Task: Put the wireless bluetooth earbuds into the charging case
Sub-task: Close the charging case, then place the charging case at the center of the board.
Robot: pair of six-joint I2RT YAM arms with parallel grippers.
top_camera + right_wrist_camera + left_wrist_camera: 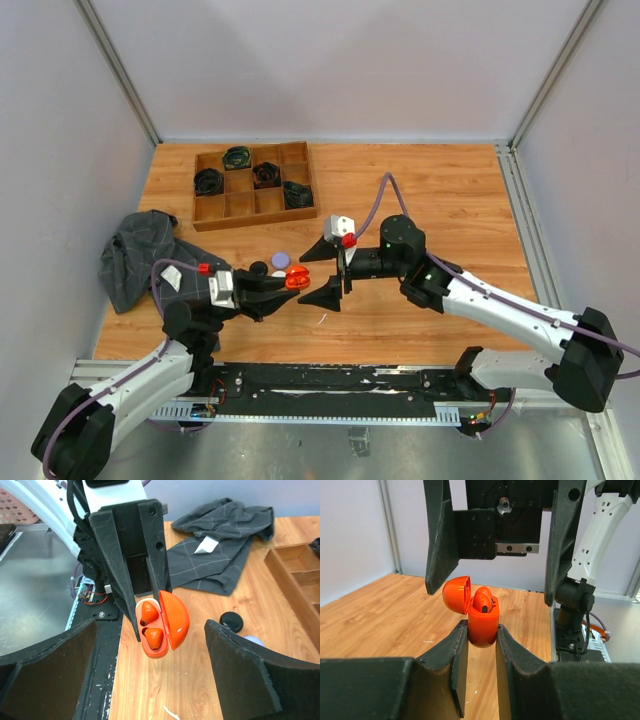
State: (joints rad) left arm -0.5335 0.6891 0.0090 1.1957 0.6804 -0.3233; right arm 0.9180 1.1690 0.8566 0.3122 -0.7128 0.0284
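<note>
Jaws of the left gripper [291, 283] clamp the open orange charging case [167, 625]; the right gripper [311, 281] gapes wide, touching nothing.

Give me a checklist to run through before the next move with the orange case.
1. Case gripped: ok, clamped upright in the left gripper.
2. Earbuds in the case: ok, the right wrist view shows two orange ones in their wells.
3. Right gripper released: ok, jaws wide on either side of the case, touching nothing.
4. Lid shut: not ok, it is hinged open.
5. Earbuds seated deep enough for the lid to close: cannot tell.
</note>
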